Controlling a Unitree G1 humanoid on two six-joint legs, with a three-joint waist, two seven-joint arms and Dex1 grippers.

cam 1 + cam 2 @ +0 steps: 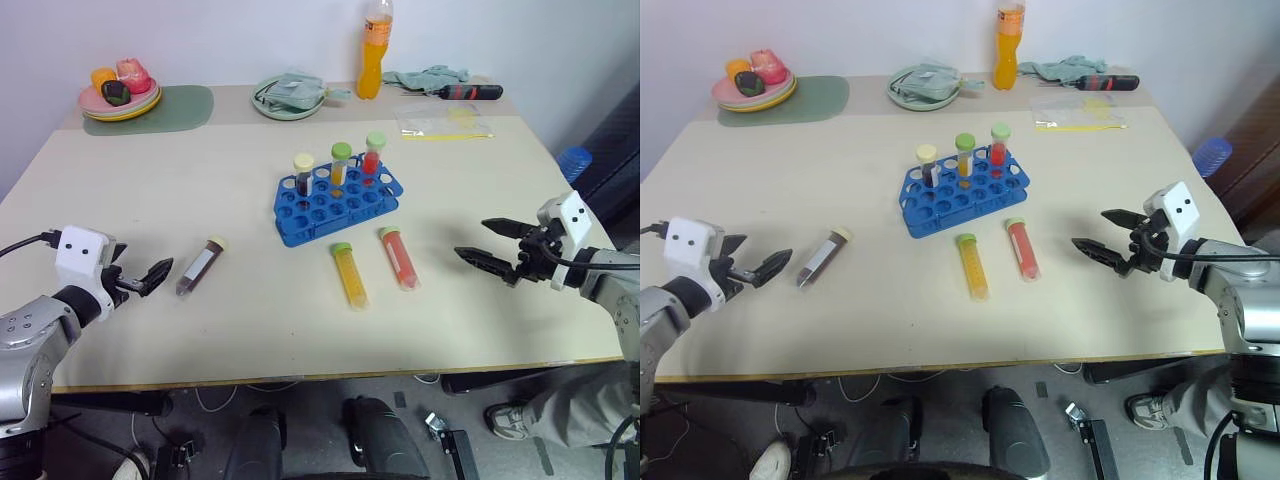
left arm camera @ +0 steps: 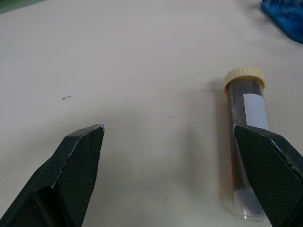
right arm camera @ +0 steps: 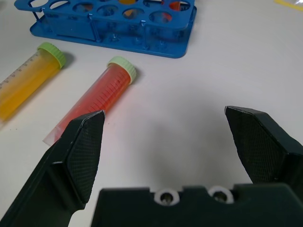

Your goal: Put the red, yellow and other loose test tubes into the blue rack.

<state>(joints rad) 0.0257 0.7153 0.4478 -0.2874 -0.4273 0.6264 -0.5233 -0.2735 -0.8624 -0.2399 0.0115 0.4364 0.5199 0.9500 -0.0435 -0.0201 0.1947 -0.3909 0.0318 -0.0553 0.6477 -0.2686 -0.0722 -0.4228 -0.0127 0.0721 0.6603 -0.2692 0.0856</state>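
Table [image 1: 250, 310]: a pale beige top against a white wall; everything below is placed from the blue rack.
Blue rack [image 1: 335, 205]: stands near the middle of the table, askew to its edges, with 3 capped tubes already upright in its far row and most holes free.
Right gripper [image 1: 497, 246]: off to the rack's right and nearer the robot, jaws spread wide and holding nothing, aimed toward the red tube.
Left gripper [image 1: 752, 262]: far to the rack's left and nearer the robot, jaws spread wide and empty, with the maroon tube lying just ahead of one finger.
Yellow tube [image 1: 349, 274]: lies flat just in front of the rack, green cap toward it.
Red tube [image 1: 398, 257]: lies flat beside the yellow tube, also just in front of the rack, cap toward it.
Maroon tube [image 1: 200, 264]: lies flat well left of the rack, cream cap pointing away from the robot.
Risk, rolling: the 3 loose tubes are round and smooth, so a finger landing off-centre would likely roll one away.
Risk, crowding: red and yellow lie close, so a wide approach may nudge the neighbour.
Risk, rack: a tilted tube pressed at a hole could shove or tip the light rack and its 3 standing tubes.
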